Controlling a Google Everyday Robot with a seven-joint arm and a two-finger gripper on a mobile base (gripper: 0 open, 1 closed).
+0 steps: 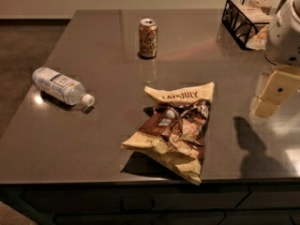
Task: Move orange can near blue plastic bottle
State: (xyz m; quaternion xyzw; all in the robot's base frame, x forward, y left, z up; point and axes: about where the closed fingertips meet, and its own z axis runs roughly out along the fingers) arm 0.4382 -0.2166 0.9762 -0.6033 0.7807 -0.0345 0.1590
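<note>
The orange can (148, 38) stands upright toward the back middle of the dark table, silver top up. The blue plastic bottle (61, 86) lies on its side at the left, its white cap pointing to the front right. My gripper (271, 97) hangs at the right edge of the view, above the table and well to the right of the can, with nothing seen in it.
A crumpled brown and tan chip bag (174, 128) lies in the middle front, between the gripper and the bottle. A black wire basket (242, 17) with paper items stands at the back right. The table's front edge (140, 181) runs along the bottom.
</note>
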